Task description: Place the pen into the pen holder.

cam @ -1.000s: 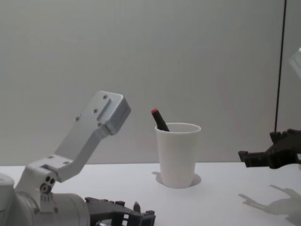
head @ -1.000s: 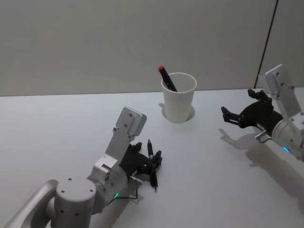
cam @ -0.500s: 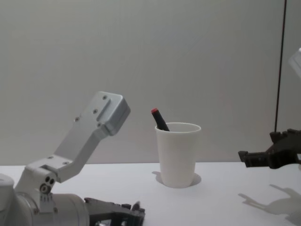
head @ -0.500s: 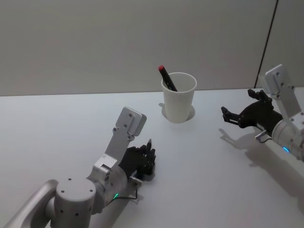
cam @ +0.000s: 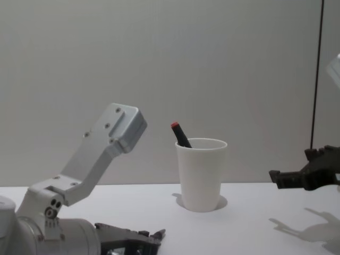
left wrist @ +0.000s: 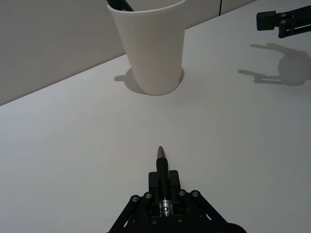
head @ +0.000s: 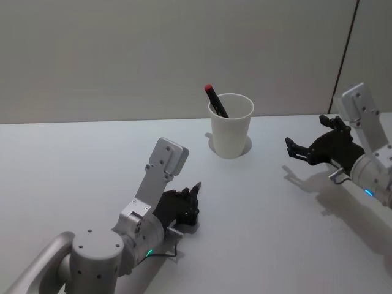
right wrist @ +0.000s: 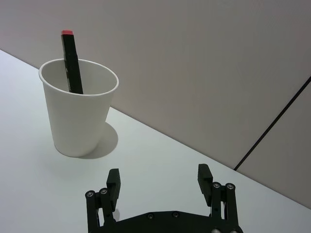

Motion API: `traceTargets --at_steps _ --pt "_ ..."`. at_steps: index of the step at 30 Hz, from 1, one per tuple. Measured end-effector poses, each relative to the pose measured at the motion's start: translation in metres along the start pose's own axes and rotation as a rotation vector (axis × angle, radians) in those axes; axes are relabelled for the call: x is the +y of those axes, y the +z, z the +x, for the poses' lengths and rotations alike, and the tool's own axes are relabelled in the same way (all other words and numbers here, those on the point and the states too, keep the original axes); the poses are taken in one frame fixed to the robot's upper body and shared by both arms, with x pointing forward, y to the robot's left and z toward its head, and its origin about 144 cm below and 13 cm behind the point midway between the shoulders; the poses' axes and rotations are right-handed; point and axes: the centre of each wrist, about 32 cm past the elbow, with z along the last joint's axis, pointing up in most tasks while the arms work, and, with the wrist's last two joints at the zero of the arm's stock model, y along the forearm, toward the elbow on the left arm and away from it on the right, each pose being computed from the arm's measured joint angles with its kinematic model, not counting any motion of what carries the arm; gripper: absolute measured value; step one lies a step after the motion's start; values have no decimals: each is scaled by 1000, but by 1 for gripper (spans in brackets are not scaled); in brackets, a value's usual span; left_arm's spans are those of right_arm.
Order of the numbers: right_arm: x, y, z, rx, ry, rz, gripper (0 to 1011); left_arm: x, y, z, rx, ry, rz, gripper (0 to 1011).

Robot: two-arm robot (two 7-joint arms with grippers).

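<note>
Left end effector now clamped on pen, still low over desk; cup next. Right end effector idle, wide.

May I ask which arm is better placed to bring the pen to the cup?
Left: the left gripper is shut on the pen; the right gripper hovers open, empty, beside the paper cup.

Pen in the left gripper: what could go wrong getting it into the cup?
The left gripper is shut on the pen low over the table; a loose pinch could let it swivel on the lift. The paper cup stands free with a red-capped pen leaning on its rim, so a low approach could bump either and tip it. The right gripper hangs open to the right.
</note>
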Motion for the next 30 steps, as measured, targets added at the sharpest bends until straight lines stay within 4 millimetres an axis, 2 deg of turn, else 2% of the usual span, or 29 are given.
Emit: traceTargets --at_steps 17,30 --pt "0 0 0 0 0 0 1001 1 -1 1 -5 3 -10 123" --pt "0 0 0 0 0 0 1001 7 0 6 -19 47 -147 123"
